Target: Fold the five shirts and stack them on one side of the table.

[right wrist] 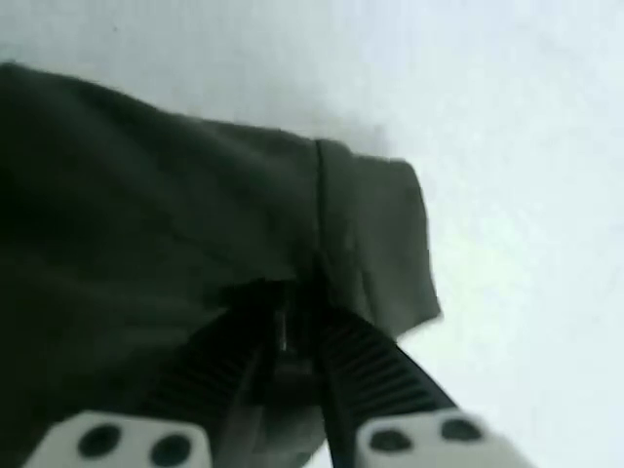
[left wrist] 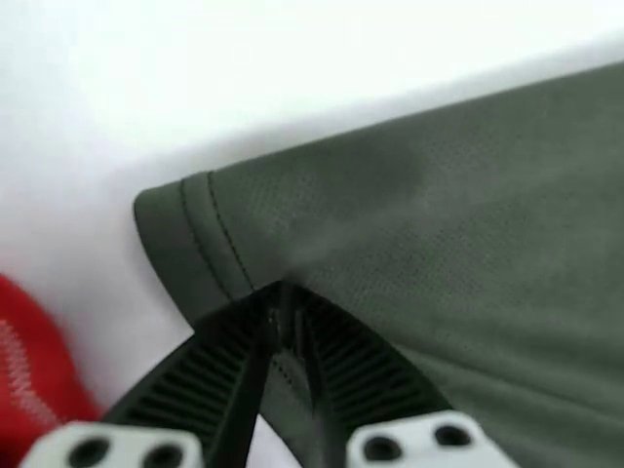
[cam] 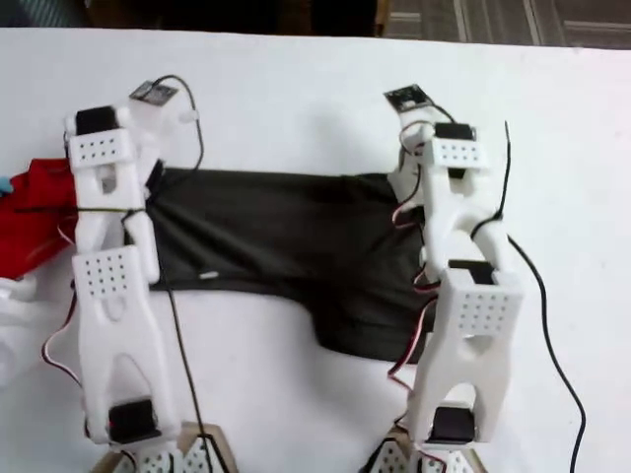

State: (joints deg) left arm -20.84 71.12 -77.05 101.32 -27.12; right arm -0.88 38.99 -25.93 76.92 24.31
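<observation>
From up high, the dark shirt [cam: 286, 236] is covered at both ends. The left arm [cam: 108, 256] sits over one end and the right arm [cam: 458, 266] over the other, so the outline there is anyone's guess. The red shirt [cam: 35, 212] gets chopped off by the frame's left edge. Same goes for a white thing [cam: 12, 325] below it and a tiny blue bit [cam: 4, 184] I can't identify. On the left wrist view the left hand [left wrist: 285, 314] is clamped on the hem, and its fingers hide the pinched cloth. The right hand [right wrist: 292, 327] nips dark cloth too — can't tell which part of the shirt.
</observation>
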